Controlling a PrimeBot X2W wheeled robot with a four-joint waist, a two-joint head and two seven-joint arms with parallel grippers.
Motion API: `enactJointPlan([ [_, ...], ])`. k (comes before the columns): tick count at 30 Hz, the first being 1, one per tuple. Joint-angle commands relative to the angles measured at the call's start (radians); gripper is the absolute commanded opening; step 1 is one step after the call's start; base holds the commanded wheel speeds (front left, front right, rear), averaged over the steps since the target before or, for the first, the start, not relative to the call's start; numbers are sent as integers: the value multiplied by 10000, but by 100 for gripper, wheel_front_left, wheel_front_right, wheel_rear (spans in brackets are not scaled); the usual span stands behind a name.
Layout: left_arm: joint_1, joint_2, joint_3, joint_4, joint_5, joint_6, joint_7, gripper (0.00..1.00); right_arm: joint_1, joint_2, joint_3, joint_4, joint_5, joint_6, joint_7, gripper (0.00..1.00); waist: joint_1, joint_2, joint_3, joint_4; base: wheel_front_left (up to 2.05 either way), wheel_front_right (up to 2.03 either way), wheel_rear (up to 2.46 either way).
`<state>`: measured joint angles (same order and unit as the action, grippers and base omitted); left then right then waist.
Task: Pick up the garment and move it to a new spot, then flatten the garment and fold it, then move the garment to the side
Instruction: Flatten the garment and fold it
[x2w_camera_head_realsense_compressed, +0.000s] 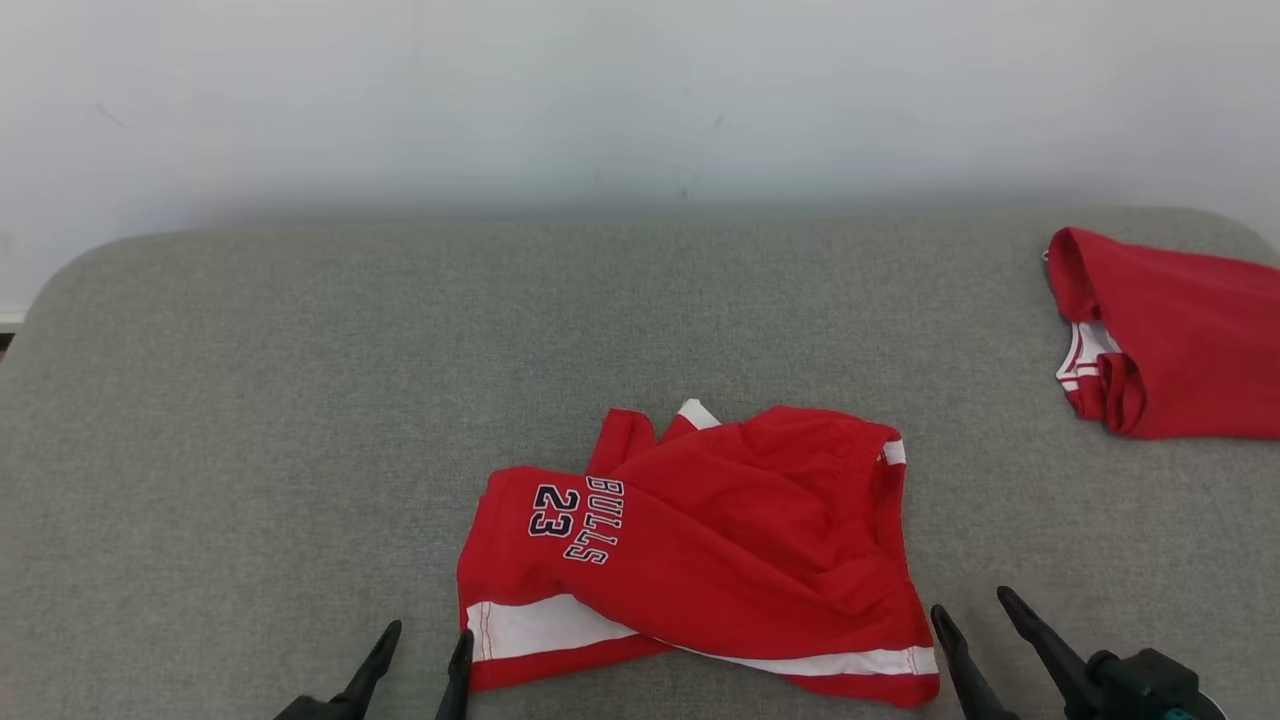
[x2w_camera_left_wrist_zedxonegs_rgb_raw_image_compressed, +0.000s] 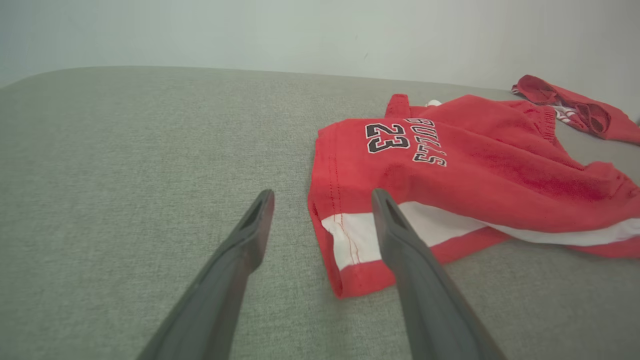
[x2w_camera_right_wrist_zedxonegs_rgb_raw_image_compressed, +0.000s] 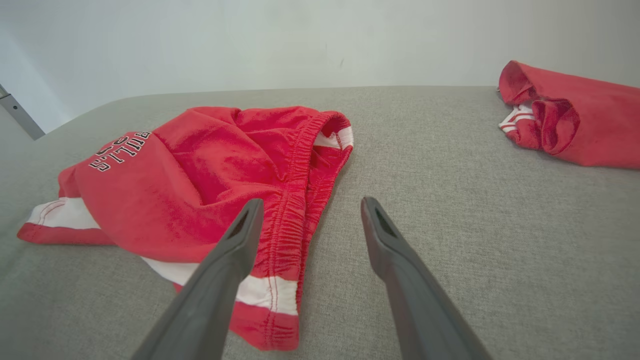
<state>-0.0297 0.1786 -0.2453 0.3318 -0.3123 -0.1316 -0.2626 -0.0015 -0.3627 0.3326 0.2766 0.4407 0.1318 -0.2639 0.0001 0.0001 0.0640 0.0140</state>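
Flanking crumpled shorts (x2w_camera_head_realsense_compressed: 700, 545): left gripper (x2w_camera_head_realsense_compressed: 430, 640), right gripper (x2w_camera_head_realsense_compressed: 975, 605), both spread.

Red shorts (x2w_camera_head_realsense_compressed: 700, 540), white-trimmed, "BULLS 23" print, rumpled, seemingly folded over itself, lying centre-front on grey cushion (x2w_camera_head_realsense_compressed: 250, 400)

L claw (x2w_camera_head_realsense_compressed: 429, 630) & R claw (x2w_camera_head_realsense_compressed: 970, 601) both wide open, fingers fwd.
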Motion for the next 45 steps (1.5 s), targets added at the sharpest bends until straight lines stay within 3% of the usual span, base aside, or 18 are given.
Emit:
enactJointPlan([
  [1, -230, 79, -120, 165, -189, 24, -29, 100, -145, -77, 141, 122, 94, -27, 0, 100, -1, -1, 217, -94, 0, 0, 0],
  [13, -1454, 375, -1482, 2156, -1192, 24, -29, 100, -1026, -432, 1691, 1169, 717, -27, -2, 100, -1, -1, 613, -334, 0, 0, 0],
  [24, -1908, 270, -2020, 2585, -1766, 24, -29, 100, -1510, -459, 2718, 1430, 1150, -27, -2, 100, -1, -1, 755, -385, 0, 0, 0],
  [25, -1937, 259, -2094, 2677, -1828, 24, -28, 98, -1562, -449, 2821, 1467, 1216, -27, 0, 100, -1, -1, 761, -379, 0, 0, 0],
  [26, -1967, 245, -2155, 2755, -1887, 22, -28, 82, -1623, -440, 2899, 1490, 1253, -27, -2, 98, -1, -1, 765, -376, 0, 0, 0],
  [27, -2005, 226, -2207, 2815, -1949, 22, -26, 65, -1680, -415, 3009, 1491, 1317, -27, -1, 49, -1, -1, 764, -368, 0, 0, 0],
  [28, -2047, 212, -2278, 2774, -1961, 22, -28, 49, -1733, -408, 3152, 1486, 1319, -27, -1, 30, -1, -1, 758, -359, 0, 0, 0],
  [29, -2088, 205, -2255, 2669, -1971, 22, -28, 13, -1800, -400, 3217, 1441, 1328, -27, -1, 0, -1, -1, 753, -351, 0, 0, 0],
  [30, -2086, 194, -2148, 2544, -1985, 24, -29, 0, -1838, -386, 3227, 1396, 1391, -27, -1, 0, -1, -1, 744, -340, 0, 0, 0],
  [39, -1567, 181, -1578, 1371, -1581, 23, -31, 0, -1673, -469, 2870, 562, 1302, -27, -3, 0, -1, -1, 551, -257, 0, 0, 0],
  [45, -2231, 590, -1330, 70, -1836, 22, -29, 0, -2156, -535, 2287, -392, 1545, -27, -1, 0, -1, -1, 512, -229, 0, 0, 0],
])
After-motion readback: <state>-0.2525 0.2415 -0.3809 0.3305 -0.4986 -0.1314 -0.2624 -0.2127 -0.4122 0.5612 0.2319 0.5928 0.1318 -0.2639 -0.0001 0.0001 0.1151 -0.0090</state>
